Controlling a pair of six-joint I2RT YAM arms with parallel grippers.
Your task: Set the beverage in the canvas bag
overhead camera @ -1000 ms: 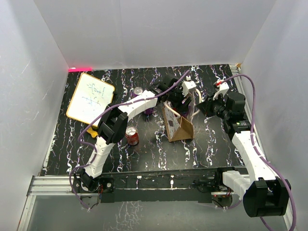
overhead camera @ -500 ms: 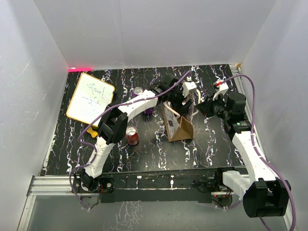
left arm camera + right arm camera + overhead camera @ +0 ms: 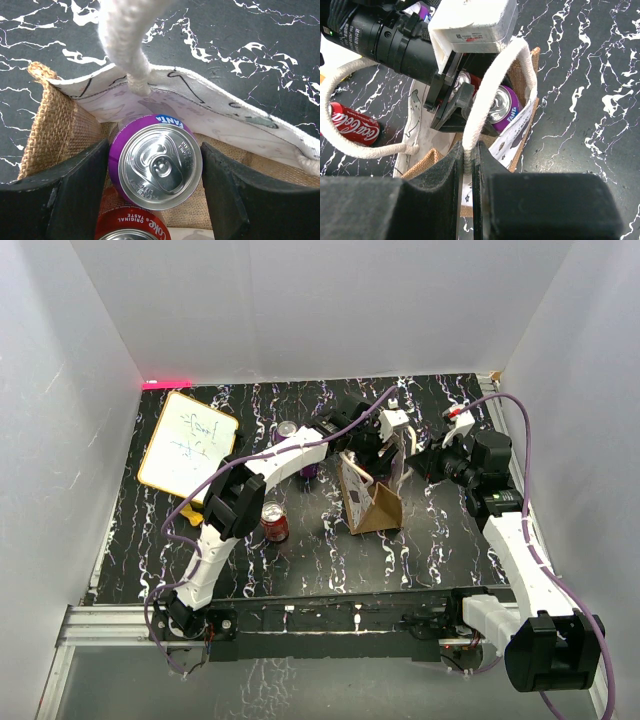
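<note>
The canvas bag [image 3: 368, 504] stands open mid-table, tan burlap with a pale printed panel [image 3: 200, 107]. My left gripper [image 3: 155, 167] reaches down into it, jaws on either side of a purple Fanta can [image 3: 156, 165], both fingers against its sides. A red Coke can [image 3: 127, 225] stands in the bag beside it. My right gripper [image 3: 468, 160] is shut on one cream handle [image 3: 492, 95] and holds it up at the bag's right side. The Fanta can [image 3: 502, 107] and the left gripper's fingers [image 3: 452, 107] show inside the bag in the right wrist view.
A red Coke can [image 3: 274, 522] stands on the table left of the bag and also shows in the right wrist view [image 3: 352, 130]. Another can [image 3: 287, 429] stands further back. A whiteboard [image 3: 187, 443] lies at the far left. White walls enclose the table.
The left wrist has stayed where it was over the bag. The right gripper still holds the handle up. The bag has not moved.
</note>
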